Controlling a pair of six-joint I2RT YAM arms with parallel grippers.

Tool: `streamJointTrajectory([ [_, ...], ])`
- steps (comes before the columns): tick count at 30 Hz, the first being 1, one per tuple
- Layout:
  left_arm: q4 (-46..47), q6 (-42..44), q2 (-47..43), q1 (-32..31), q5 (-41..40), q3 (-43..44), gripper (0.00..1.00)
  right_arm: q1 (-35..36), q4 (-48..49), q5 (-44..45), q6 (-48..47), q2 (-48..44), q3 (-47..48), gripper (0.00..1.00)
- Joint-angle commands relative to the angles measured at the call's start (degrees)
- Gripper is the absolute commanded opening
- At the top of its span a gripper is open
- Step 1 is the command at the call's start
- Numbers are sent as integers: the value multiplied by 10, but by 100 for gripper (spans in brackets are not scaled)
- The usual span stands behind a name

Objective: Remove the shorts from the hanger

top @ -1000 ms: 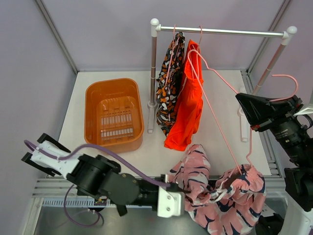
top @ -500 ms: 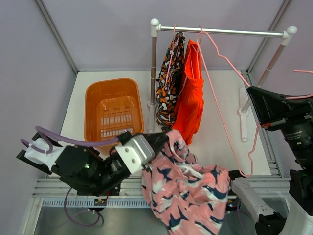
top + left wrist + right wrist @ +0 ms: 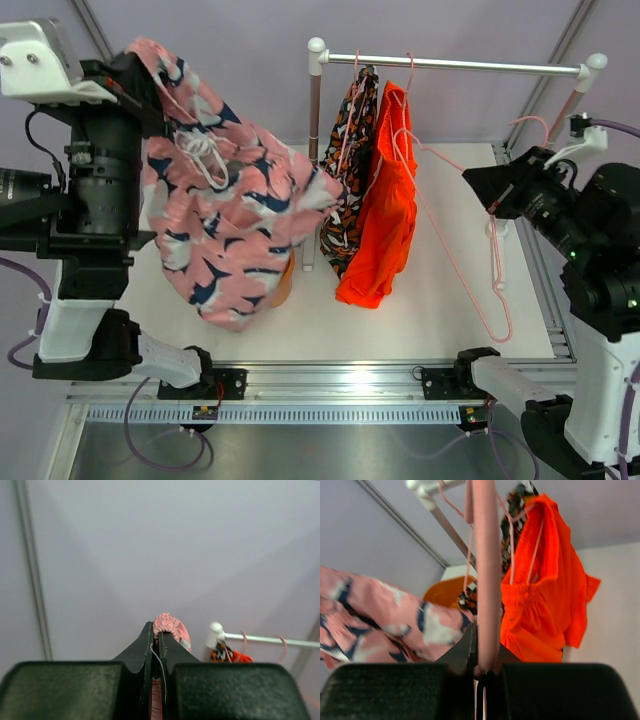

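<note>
My left gripper (image 3: 140,62) is raised high at the far left, shut on the waistband of the pink shorts (image 3: 225,210). They hang free from it, clear of any hanger. In the left wrist view the pink waistband (image 3: 171,625) is pinched between my left gripper's (image 3: 156,632) fingers. My right gripper (image 3: 488,200) is shut on an empty pink wire hanger (image 3: 470,270); its wire (image 3: 486,570) runs up from my right gripper (image 3: 485,657). The orange shorts (image 3: 388,220) and the black patterned shorts (image 3: 345,180) hang on hangers on the rail (image 3: 480,66).
The orange basket (image 3: 286,282) stands on the table at the left, almost wholly hidden behind the pink shorts; its rim shows in the right wrist view (image 3: 447,590). The rail's white posts (image 3: 312,150) stand at the back. Grey walls enclose the table.
The left arm has swung up and to the far left, carrying the pink shorts off the hanger from the near edge. The right gripper has moved left with the bare hanger.
</note>
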Motion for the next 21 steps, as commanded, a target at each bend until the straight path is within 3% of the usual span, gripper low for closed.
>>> streamJointTrajectory([
  [1,-22,0,74,84,76,72,0,2,-35,0,-26,9,-13,0],
  [4,-29,-40,107,164,129,130,0,1,-41,2,-42,22,-13,0],
  [8,-8,-110,123,272,226,126,0,2,-51,1,-62,47,5,0],
  [10,2,-181,137,318,268,111,0,1,-51,6,-75,55,9,0],
  [11,-8,-211,144,371,284,115,0,1,-55,8,-77,57,11,0],
  [14,-12,-389,171,487,345,122,0,1,-66,9,-91,65,23,0],
  [17,0,-495,197,567,411,132,0,2,-65,11,-102,65,24,0],
  [21,46,-481,233,577,431,148,0,1,-57,10,-105,59,16,0],
])
